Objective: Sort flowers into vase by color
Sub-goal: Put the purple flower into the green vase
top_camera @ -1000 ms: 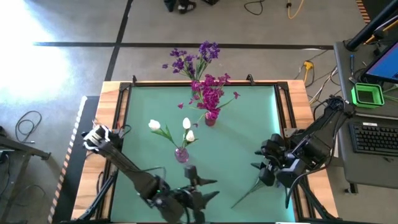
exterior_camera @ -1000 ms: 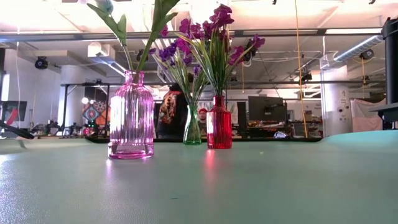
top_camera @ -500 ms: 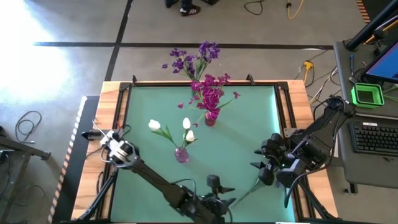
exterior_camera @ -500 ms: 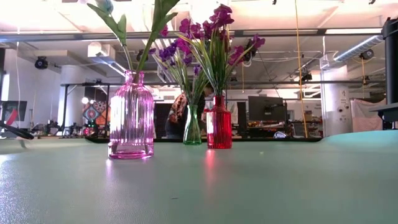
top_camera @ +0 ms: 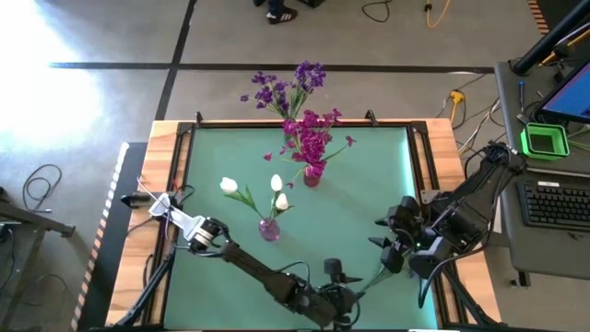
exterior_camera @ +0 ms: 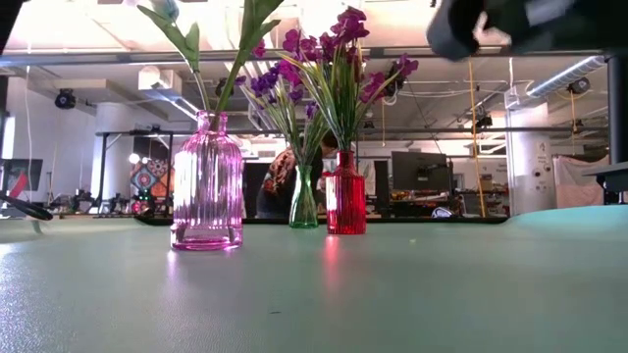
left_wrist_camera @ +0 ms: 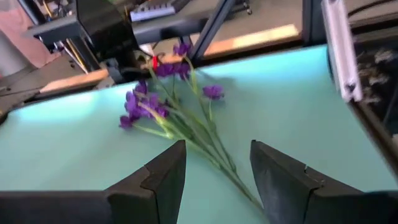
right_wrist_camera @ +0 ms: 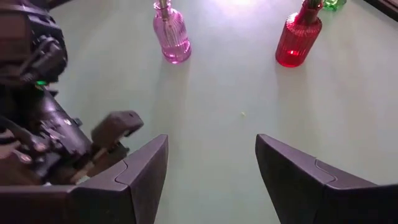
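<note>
Lining up L gripper (left_wrist_camera: 214, 180), jaws apart, nothing held, on the purple flower (left_wrist_camera: 163, 109) lying flat at table's (top_camera: 359, 198) 5 o'clock. Stem (left_wrist_camera: 214, 155) looks light, thin, floppy, so I'd pinch mid-stem. R gripper (right_wrist_camera: 211, 180) parked open at 4 o'clock.

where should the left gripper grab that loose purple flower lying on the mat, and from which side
Take the purple flower by its bare green stem, below the blossom clusters, probably coming in at a low slant from the left. It lies flat on the green mat, and the stem runs right between the open left gripper fingers, so closing across it looks easiest. The blooms are bushy and would likely crush or slip.
</note>
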Controlling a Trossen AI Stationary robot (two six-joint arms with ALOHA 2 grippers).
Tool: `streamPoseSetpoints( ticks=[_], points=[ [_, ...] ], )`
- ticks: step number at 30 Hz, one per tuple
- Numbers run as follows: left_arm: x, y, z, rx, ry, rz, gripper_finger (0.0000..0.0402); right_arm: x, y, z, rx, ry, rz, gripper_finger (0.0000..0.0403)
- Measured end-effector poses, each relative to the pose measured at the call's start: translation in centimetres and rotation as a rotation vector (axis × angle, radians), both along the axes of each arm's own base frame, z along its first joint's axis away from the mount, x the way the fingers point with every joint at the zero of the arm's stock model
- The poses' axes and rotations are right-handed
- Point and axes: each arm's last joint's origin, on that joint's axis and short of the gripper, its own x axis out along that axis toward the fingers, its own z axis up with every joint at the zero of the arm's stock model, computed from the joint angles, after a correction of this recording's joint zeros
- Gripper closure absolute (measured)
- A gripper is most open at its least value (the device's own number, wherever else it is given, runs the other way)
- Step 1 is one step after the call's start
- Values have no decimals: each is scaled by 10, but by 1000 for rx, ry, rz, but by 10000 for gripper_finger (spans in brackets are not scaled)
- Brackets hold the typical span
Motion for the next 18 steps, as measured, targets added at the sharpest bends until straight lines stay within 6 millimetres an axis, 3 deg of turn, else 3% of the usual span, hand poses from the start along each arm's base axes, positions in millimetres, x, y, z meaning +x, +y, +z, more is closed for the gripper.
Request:
streamPoseSetpoints(
  ticks=[18],
  points=[
    [14, 8, -38, -64, -15, 74, 229, 1, 1, -2, 1, -2, 0, 170]
  ],
)
